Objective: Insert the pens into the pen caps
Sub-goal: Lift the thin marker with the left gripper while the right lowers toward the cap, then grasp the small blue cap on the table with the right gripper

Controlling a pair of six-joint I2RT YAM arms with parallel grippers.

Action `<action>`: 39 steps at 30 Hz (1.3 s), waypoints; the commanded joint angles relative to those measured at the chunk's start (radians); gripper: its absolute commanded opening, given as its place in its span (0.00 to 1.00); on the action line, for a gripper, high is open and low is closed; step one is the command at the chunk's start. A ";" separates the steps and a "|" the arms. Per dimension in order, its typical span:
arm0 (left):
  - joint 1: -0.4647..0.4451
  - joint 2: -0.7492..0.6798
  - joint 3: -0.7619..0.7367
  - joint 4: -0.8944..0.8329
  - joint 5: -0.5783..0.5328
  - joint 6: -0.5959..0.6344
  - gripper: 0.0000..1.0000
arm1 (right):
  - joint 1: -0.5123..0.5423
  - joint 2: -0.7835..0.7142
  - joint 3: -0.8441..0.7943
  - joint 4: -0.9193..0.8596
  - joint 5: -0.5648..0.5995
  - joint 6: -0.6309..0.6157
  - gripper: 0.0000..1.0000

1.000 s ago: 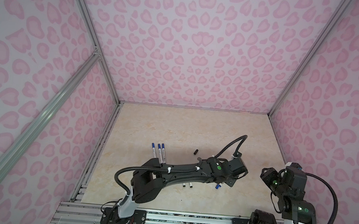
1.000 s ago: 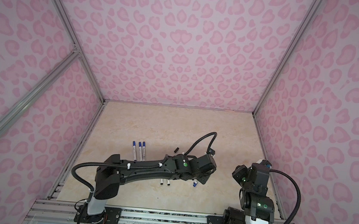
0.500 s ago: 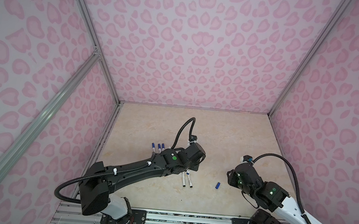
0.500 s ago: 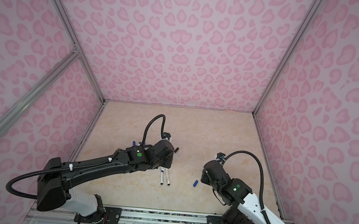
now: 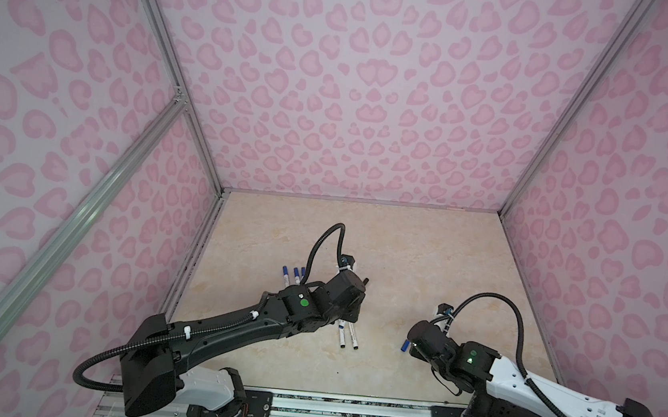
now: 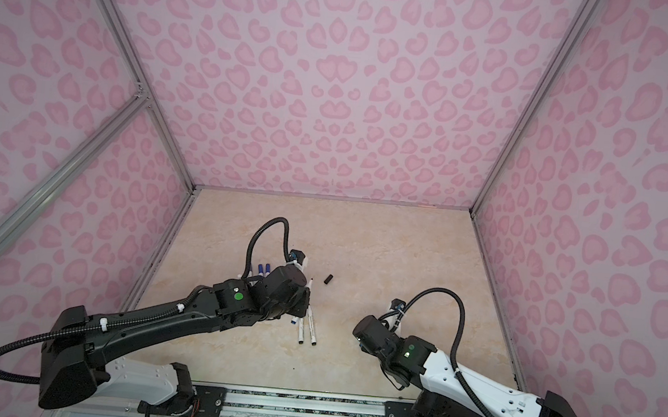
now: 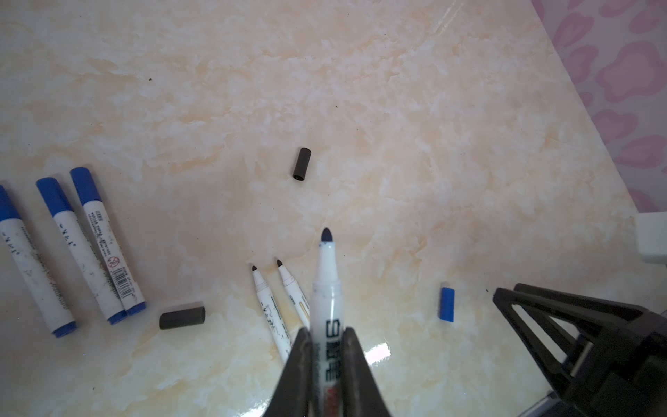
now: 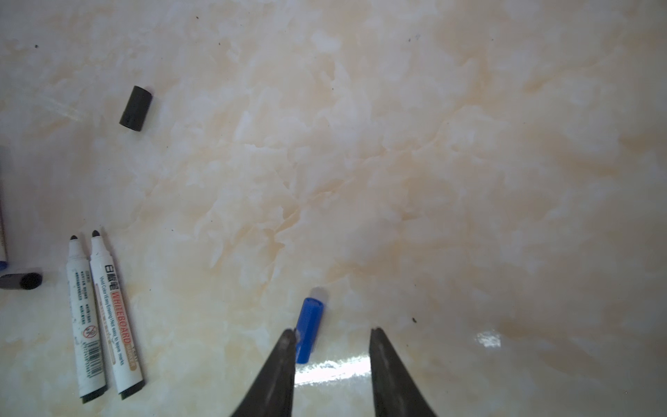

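While pinched at the barrel by the left gripper [image 7: 326, 329], pressed shut on it, judged prone to swivel under side load: uncapped pen [image 7: 326, 274], dark tip forward, held clear of the counter [image 7: 433, 108]. Entered as first hazard. Likely cause: narrow hold well behind the tip, met by a cap offered off-axis.

Right gripper [image 8: 332, 330]: logged as spread part-way, holding nothing. Blue cap [image 8: 309, 330]: logged flat on the counter, just inside one finger rather than centred in the gap. Could not tell contact with that finger from the right wrist view; appeared apart from it in the left wrist view. Entered as second hazard: cap flicked aside, rolled off, or caught skew if closed upon from this offset. Judged light, round and smooth; expected to skid on the glossy counter.

Third hazard: wrong colour pairing. Could not tell blue from black at the held tip. Black cap [image 7: 302, 164] logged ahead of the tip, well apart; second black cap [image 7: 182, 315] on its side near three capped blue pens [image 7: 108, 245]. Pair of uncapped pens [image 7: 269, 310] logged side by side on the counter beneath the held one; liable to be knocked if lowered carelessly.
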State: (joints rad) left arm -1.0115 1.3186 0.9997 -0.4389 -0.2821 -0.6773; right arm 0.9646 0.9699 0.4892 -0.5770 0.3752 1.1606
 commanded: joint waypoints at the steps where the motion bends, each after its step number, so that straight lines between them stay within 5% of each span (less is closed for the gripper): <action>1: 0.001 -0.036 -0.026 0.046 0.015 0.006 0.03 | 0.008 0.075 0.015 0.038 0.034 0.026 0.37; 16: 0.001 -0.115 -0.074 0.024 -0.024 -0.023 0.03 | 0.123 0.311 0.095 0.048 0.076 0.128 0.36; 39: 0.001 -0.115 -0.075 0.015 -0.037 -0.031 0.03 | 0.118 0.462 0.100 0.061 0.087 0.177 0.33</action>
State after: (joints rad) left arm -1.0115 1.2095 0.9241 -0.4217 -0.3031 -0.7059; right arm 1.0840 1.4227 0.5934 -0.5365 0.4522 1.3315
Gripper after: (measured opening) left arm 0.158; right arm 0.329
